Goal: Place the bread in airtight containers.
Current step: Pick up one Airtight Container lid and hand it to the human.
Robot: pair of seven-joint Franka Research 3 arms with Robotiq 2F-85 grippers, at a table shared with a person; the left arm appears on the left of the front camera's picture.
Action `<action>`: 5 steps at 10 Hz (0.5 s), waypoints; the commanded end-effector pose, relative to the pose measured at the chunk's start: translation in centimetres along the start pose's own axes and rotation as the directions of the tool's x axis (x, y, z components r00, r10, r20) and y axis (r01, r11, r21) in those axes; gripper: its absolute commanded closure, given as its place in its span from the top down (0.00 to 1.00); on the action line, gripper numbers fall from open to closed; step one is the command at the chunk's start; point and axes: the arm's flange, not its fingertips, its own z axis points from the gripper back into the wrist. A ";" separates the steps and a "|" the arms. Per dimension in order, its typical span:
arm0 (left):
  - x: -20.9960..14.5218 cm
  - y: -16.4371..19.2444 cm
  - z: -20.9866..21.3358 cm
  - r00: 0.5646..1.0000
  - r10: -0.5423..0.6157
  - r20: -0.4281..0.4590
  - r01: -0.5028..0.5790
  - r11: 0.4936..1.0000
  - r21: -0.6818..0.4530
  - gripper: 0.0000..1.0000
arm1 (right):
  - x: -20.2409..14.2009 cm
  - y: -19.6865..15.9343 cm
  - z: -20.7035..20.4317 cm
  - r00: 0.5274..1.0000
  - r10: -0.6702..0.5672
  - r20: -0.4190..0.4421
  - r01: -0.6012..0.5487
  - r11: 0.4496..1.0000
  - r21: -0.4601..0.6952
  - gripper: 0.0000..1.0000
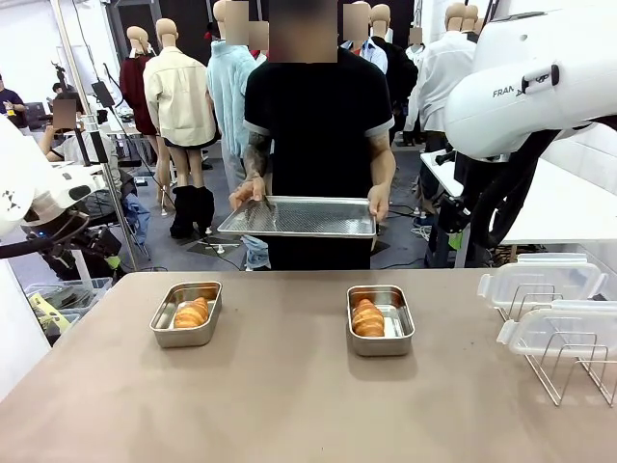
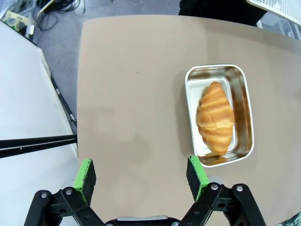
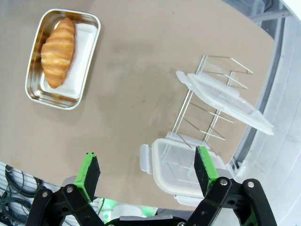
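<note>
The left gripper (image 2: 141, 173) is hanging wide open and empty just beside the left tin (image 1: 186, 314), where one croissant (image 1: 191, 313) is lying lengthwise. The second croissant (image 1: 367, 316) is sitting likewise in the right tin (image 1: 381, 338), and both tins are uncovered, awaiting lids, I'd judge. Farther right, the clear lids (image 1: 545, 282) are leaning on a wire rack (image 1: 556, 378), likely for easy picking, with the right gripper (image 3: 148, 170) hovering above, spread wide and holding nothing, while everything is resting on a plain tan table (image 1: 289, 415) and a person opposite is holding a perforated tray (image 1: 297, 218) level in a crowded workshop.
</note>
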 end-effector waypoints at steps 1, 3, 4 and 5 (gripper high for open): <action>0.3 -1.0 -0.1 1.000 0.002 0.015 -0.002 1.000 -0.003 1.00 | 0.2 -0.1 0.2 1.000 0.007 -0.014 -0.008 1.000 -0.018 1.00; 0.3 -1.0 -0.1 1.000 0.002 0.015 -0.002 1.000 -0.003 1.00 | 0.2 -0.1 0.2 1.000 0.007 -0.014 -0.008 1.000 -0.018 1.00; 0.3 -1.0 -0.1 1.000 0.002 0.015 -0.002 1.000 -0.003 1.00 | 0.2 -0.1 0.2 1.000 0.007 -0.014 -0.008 1.000 -0.018 1.00; 0.3 -1.0 -0.1 1.000 0.002 0.015 -0.002 1.000 -0.003 1.00 | 0.2 -0.1 0.2 1.000 0.007 -0.014 -0.008 1.000 -0.018 1.00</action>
